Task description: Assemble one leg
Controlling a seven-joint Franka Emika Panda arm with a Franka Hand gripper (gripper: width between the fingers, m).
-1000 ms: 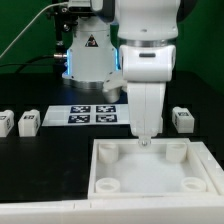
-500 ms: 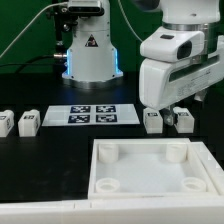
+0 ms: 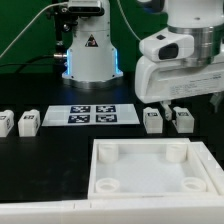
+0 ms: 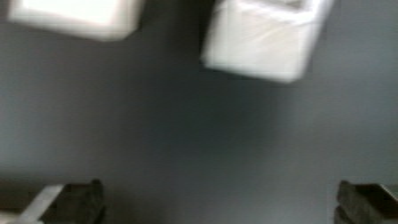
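Note:
Four small white legs lie on the black table. Two are at the exterior view's left (image 3: 5,124) (image 3: 29,123) and two at its right (image 3: 153,120) (image 3: 182,120). My gripper (image 3: 170,106) hovers just above the right pair, empty. In the wrist view two white legs (image 4: 263,40) (image 4: 71,18) show blurred ahead of my gripper (image 4: 219,205). Its fingers (image 4: 68,200) stand wide apart with only bare table between them. The large white square piece with corner sockets (image 3: 150,190) lies in front.
The marker board (image 3: 93,115) lies flat between the two pairs of legs. The robot base (image 3: 90,50) with a blue light stands behind it. The arm's white body fills the upper right of the exterior view.
The gripper rose from the far edge of the large square piece and swung to the exterior view's right, ending above the right pair of legs. The parts have not moved.

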